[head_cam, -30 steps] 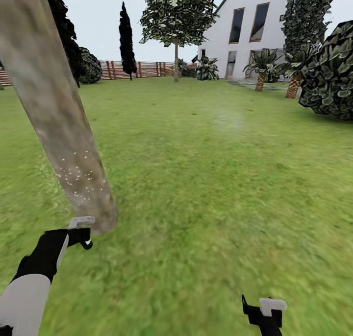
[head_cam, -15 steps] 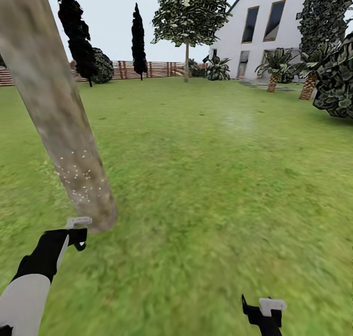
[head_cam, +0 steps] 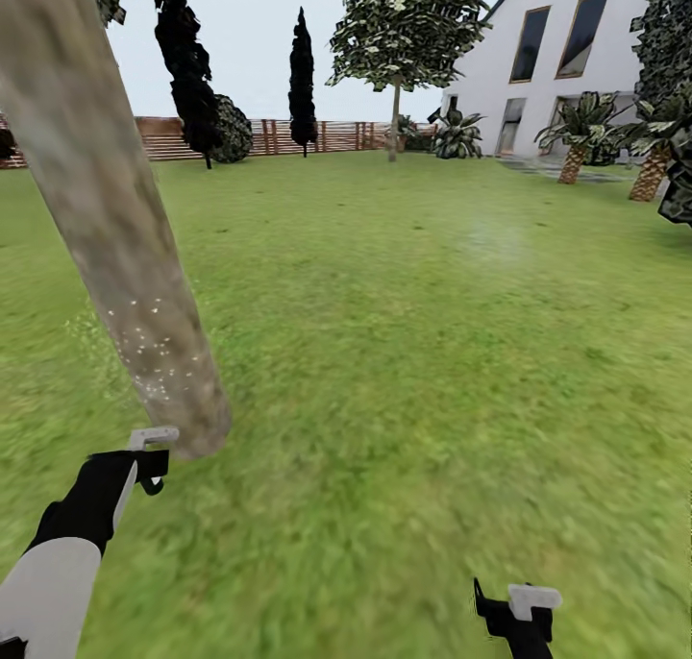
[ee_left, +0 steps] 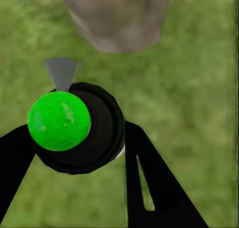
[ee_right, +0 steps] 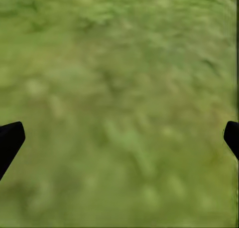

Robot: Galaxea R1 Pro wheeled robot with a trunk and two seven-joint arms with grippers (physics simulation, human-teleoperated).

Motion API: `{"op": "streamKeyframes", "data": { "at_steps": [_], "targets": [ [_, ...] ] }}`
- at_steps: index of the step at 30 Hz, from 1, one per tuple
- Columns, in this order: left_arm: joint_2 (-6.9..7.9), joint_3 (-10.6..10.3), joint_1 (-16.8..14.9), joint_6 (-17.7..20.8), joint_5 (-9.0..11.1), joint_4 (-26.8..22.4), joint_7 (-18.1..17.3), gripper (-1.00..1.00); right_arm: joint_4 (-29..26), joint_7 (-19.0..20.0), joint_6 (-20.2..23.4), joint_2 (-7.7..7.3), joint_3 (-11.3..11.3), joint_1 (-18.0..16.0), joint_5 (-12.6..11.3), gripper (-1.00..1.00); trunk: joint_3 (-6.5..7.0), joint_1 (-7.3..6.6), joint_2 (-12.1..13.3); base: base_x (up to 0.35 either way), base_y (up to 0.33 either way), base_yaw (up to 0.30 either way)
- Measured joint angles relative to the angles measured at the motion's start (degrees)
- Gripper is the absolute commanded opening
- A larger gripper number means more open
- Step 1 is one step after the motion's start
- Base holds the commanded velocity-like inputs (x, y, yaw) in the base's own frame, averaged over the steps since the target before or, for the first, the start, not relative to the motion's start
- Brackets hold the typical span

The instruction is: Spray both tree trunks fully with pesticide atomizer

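Your left gripper (ee_left: 79,138) is clamped around the black round-bodied pesticide atomizer with a bright green cap (ee_left: 74,125), at the lower left of the head frame, its grey nozzle just beside the base of the thick mottled grey-brown tree trunk (head_cam: 106,217). White pesticide specks (head_cam: 159,352) dot the trunk's lower part. Your right gripper (ee_right: 119,138), at the bottom right, hangs spread wide over the green grass lawn (head_cam: 432,352), holding nothing.

camera: panned left | house (head_cam: 577,54): shifted right in view

White-specked tree trunk (head_cam: 115,246), atomizer (ee_left: 74,125) beside.
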Motion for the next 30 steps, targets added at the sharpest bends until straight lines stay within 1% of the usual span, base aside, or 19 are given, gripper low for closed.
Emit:
{"op": "streamKeyframes", "data": {
  "at_steps": [7, 15, 24, 30],
  "targets": [
    [-0.06, 0.06, 0.00, 0.01, -0.01, 0.00, 0.02, -1.00, 0.00, 0.00, 0.00, 0.00, 0.00, 0.01, 0.00, 1.00, 0.00, 0.00, 0.00, 0.125, -0.251, 0.019],
    [-0.06, 0.14, 0.00, 0.01, -0.01, 0.00, 0.00, -1.00, 0.00, 0.00, 0.04, 0.00, 0.00, -0.01, 0.00, 1.00, 0.00, 0.00, 0.00, 0.091, -0.264, 0.263],
    [-0.06, 0.15, 0.00, 0.01, -0.01, -0.01, 0.08, -1.00, 0.00, 0.00, 0.04, 0.00, 0.00, -0.02, 0.00, 1.00, 0.00, 0.00, 0.00, 0.093, -0.264, 0.025],
    [-0.06, 0.15, 0.00, 0.01, -0.01, -0.03, 0.09, -1.00, 0.00, 0.00, 0.02, 0.09, 0.00, 0.00, 0.00, 1.00, 0.00, 0.00, 0.00, 0.093, -0.264, 0.233]
  ]
}}
